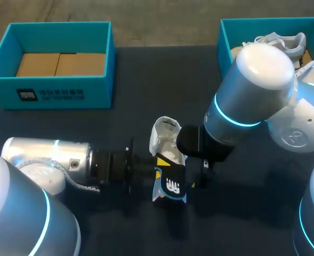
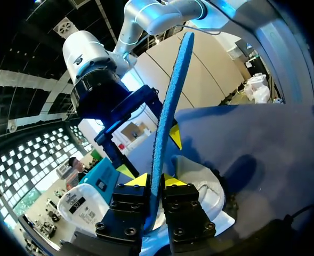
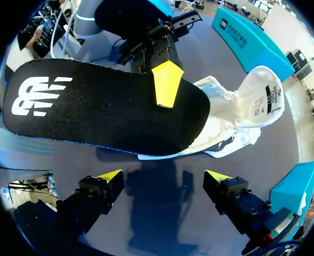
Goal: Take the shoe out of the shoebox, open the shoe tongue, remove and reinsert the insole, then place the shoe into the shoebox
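Note:
A white shoe (image 1: 164, 136) lies on the dark table in the middle, its tongue (image 3: 263, 93) pulled up. My left gripper (image 1: 155, 166) is shut on the insole (image 1: 170, 186), black on top with a blue underside, and holds it on edge just above the shoe. In the left wrist view the insole (image 2: 175, 90) rises between the yellow tips of the left gripper (image 2: 155, 180). My right gripper (image 3: 164, 178) is open and holds nothing; the insole (image 3: 93, 112) and the shoe (image 3: 236, 114) lie just ahead of it. In the head view my right arm hides it.
A teal shoebox (image 1: 61, 93) holding brown cardboard stands at the back left. A second teal shoebox (image 1: 223, 40) with another white shoe (image 1: 284, 42) inside stands at the back right, partly behind my right arm.

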Controlling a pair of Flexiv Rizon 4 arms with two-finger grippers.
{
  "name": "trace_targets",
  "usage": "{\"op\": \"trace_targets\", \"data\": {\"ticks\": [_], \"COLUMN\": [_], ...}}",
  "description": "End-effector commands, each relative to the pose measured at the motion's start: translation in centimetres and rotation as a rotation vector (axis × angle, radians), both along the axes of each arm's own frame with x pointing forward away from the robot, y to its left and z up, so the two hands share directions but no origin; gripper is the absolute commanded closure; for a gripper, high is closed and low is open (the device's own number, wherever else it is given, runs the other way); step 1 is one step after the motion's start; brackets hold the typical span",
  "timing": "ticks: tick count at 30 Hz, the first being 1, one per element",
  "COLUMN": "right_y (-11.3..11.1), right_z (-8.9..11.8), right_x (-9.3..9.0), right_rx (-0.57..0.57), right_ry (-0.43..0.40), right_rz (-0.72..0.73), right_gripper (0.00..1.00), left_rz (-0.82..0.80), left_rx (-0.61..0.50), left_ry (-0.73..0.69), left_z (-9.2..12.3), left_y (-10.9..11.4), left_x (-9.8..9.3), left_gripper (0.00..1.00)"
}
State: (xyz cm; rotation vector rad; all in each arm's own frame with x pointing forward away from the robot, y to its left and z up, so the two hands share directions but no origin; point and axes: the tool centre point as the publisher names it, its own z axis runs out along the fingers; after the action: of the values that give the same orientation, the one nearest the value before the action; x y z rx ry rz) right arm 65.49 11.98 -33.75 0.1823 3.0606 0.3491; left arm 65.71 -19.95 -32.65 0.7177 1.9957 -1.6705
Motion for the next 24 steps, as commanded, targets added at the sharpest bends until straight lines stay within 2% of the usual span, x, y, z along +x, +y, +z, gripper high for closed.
{"op": "trace_targets", "data": {"ticks": [1, 14, 21, 24], "right_y": [0.0, 0.0, 0.0, 0.0], "right_z": [-0.1, -0.1, -0.1, -0.1], "right_x": [-0.1, -0.1, -0.1, -0.1], "right_rx": [-0.001, -0.001, -0.001, -0.001], "right_ry": [-0.002, -0.002, -0.002, -0.002], "right_rz": [-0.001, -0.001, -0.001, -0.001], "right_gripper": [0.0, 0.0, 0.0, 0.0], "left_rz": [-0.003, -0.017, -0.001, -0.001], "left_rx": [0.002, 0.011, 0.05, 0.066], "left_ry": [-0.004, -0.033, -0.048, -0.049], "left_z": [0.4, 1.4, 2.0, 2.2], "left_y": [0.0, -0.8, -1.3, -1.5], "left_x": [-0.4, -0.7, -0.7, -0.7], "left_gripper": [0.85, 0.78, 0.82, 0.81]}}
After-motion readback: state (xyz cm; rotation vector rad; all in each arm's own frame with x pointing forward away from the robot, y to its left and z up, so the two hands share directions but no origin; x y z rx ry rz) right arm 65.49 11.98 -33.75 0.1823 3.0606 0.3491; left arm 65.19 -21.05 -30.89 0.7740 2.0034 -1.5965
